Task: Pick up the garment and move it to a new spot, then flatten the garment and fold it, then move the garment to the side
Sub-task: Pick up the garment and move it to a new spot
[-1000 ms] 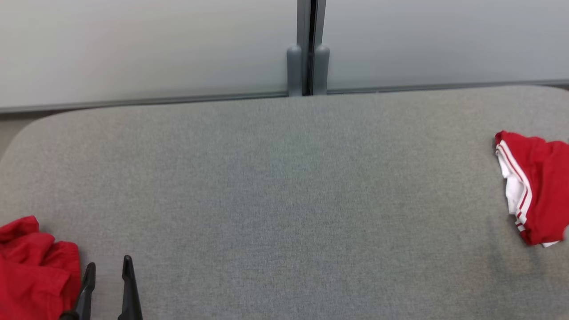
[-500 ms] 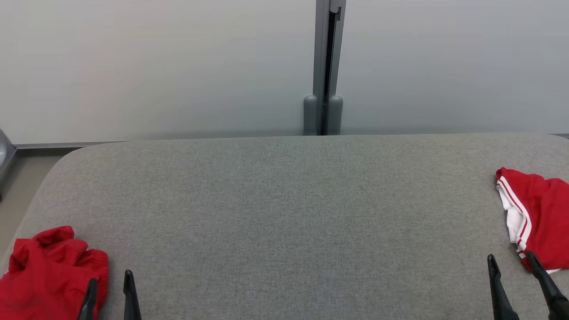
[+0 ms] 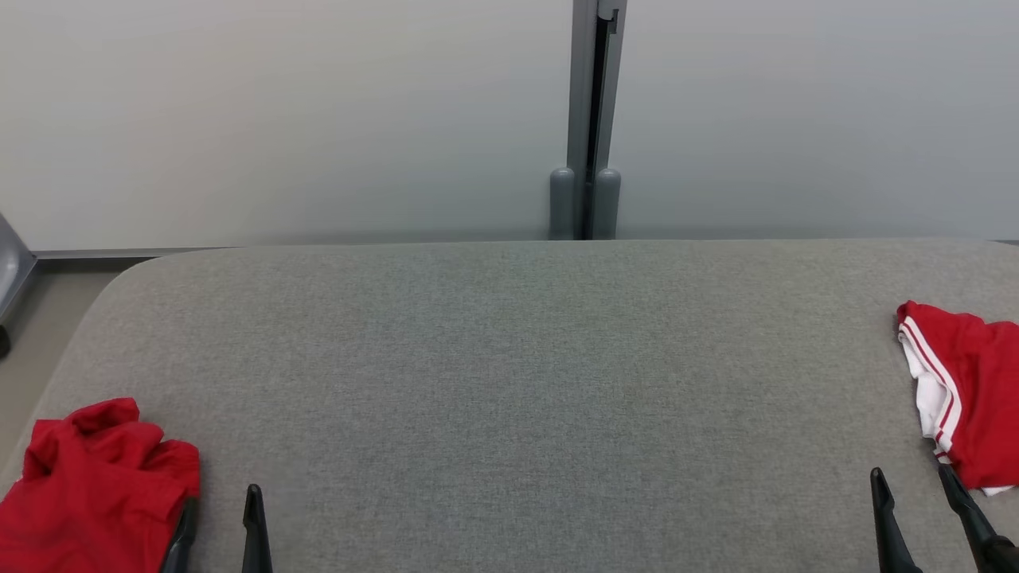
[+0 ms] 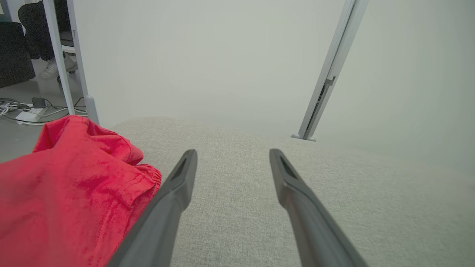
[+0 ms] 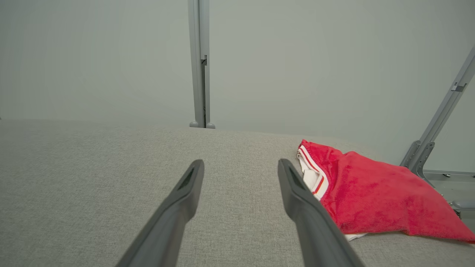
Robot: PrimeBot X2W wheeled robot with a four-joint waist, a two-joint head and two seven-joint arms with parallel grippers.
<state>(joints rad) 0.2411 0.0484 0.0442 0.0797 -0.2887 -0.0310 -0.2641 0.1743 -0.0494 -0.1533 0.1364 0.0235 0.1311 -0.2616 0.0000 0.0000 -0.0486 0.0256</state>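
A crumpled plain red garment (image 3: 99, 477) lies at the near left corner of the grey padded table (image 3: 509, 374). My left gripper (image 3: 221, 501) stands open just to its right, its left finger at the cloth's edge, holding nothing. The left wrist view shows the same garment (image 4: 74, 185) left of the left gripper (image 4: 233, 154). A second red garment with white stripes (image 3: 967, 382) lies at the right edge. My right gripper (image 3: 911, 475) is open beside it, empty; the striped garment (image 5: 367, 193) sits right of the right gripper (image 5: 241, 163).
A pale partition wall with a grey post (image 3: 589, 119) runs along the table's far edge. The table's rounded left corner (image 3: 87, 318) drops to the floor. A person's legs and cables (image 4: 33, 37) show beyond the partition at far left. A metal bracket (image 5: 426, 148) stands behind the striped garment.
The head view has tilted up and shifted, and my right arm has moved down and across, bringing its gripper into the picture. Both grippers stay open and both garments lie as before.
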